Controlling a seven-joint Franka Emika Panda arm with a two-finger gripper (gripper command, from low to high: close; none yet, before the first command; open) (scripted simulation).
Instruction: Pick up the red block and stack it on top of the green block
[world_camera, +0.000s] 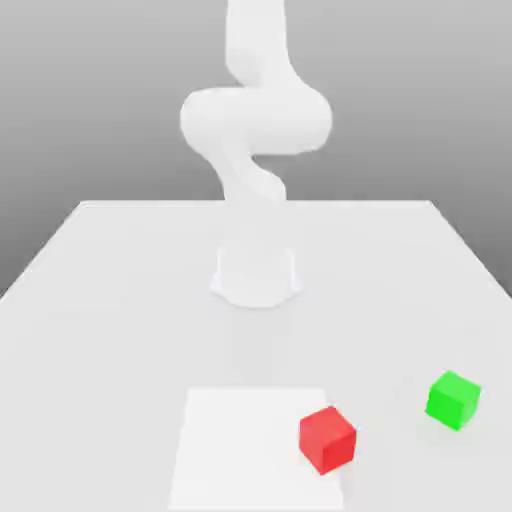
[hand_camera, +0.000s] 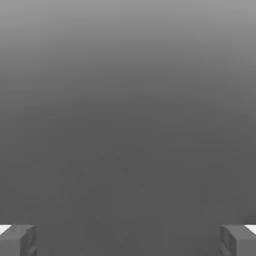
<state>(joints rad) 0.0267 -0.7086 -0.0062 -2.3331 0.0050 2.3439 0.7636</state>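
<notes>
The pale surface (world_camera: 120, 330) is set against a plain grey, shaded background (world_camera: 400, 100). On it, a brighter white patch (world_camera: 250, 450) is overlapped at its edge by the red block (world_camera: 327, 440); the green block (world_camera: 453, 400) is placed apart, toward the exterior view's right. The claw (hand_camera: 128, 241) is spread wide.

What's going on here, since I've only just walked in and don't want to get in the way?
Nothing is being handled at this moment. A robot arm stands at the table, its claw open and empty. The red block sits partly over a white square, apart from the green block. The red one is meant to go on the green one, which hasn't happened yet.
</notes>
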